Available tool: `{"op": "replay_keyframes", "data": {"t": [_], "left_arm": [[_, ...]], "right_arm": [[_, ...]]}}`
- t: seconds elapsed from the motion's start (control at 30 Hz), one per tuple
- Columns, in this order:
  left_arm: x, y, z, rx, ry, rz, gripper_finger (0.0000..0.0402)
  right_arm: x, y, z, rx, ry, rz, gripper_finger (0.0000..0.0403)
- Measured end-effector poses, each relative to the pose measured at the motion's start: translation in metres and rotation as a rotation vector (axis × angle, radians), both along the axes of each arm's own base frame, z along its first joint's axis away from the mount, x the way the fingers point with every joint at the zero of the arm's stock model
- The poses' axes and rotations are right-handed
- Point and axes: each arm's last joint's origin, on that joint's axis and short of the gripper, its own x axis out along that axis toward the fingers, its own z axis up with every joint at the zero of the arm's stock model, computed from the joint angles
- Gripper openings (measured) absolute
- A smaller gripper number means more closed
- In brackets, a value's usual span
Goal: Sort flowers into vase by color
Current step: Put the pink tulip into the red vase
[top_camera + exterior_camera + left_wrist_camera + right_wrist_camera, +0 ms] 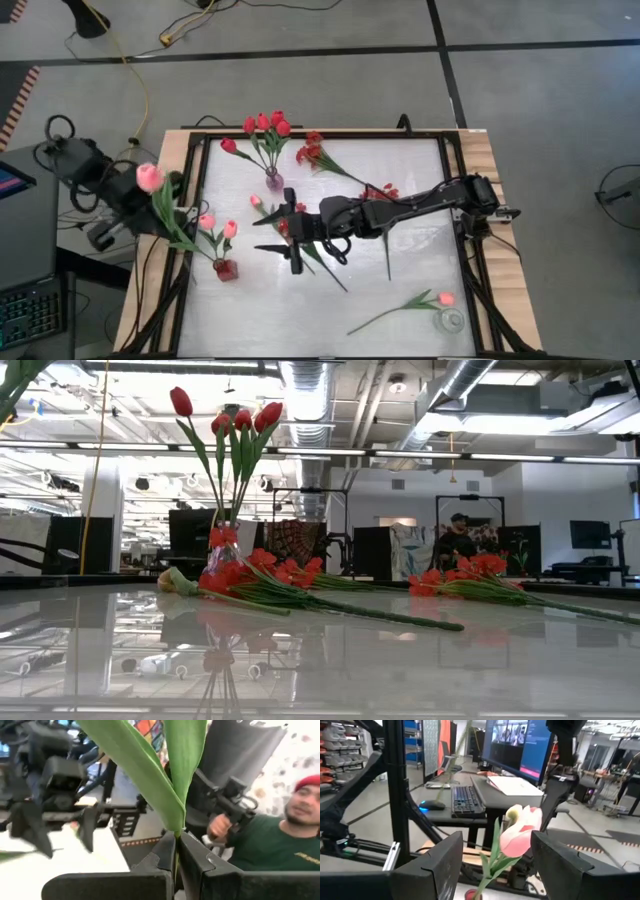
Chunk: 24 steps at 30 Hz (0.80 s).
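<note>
Far left, over the bench (400,300) edge: left gripper (150,205) with fingers (200,865) clamped on the green stem of a pink tulip (149,177), held off the bench. Just right of that: small red vase (226,268) holding two pink tulips (207,221). Near the back, left of centre: purple vase (273,181) holding red tulips (266,123), upright. Beside it, lying flat: sprays of red blossoms (312,152), another red spray (382,190) further right. Mid-bench: right gripper (292,233), fingers (435,865) spread wide, gripping nothing, reaching toward the left. Framed between those fingers in the right wrist view: a pink tulip in the red vase (520,832). Near front right: one loose pink tulip (444,298) lying on the bench beside a clear vase (451,321).
</note>
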Motion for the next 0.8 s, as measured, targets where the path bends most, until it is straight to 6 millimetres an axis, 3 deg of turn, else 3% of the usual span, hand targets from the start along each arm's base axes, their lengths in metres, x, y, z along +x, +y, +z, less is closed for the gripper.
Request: {"op": "replay_keyframes", "data": {"t": [0.27,0.43,0.8], "left_arm": [[0.008,-0.016,-0.063,0.03,0.15,0.014,0.0],[0.003,-0.025,-0.088,0.042,0.122,-0.013,0.0],[-0.015,-0.055,-0.1,0.089,0.047,0.023,0.0]], "right_arm": [[-0.002,0.009,-0.006,0.011,0.064,0.017,0.026],[-0.002,0.009,-0.011,0.045,0.119,0.015,0.026],[-0.003,0.008,-0.02,0.026,0.205,0.011,0.026]]}}
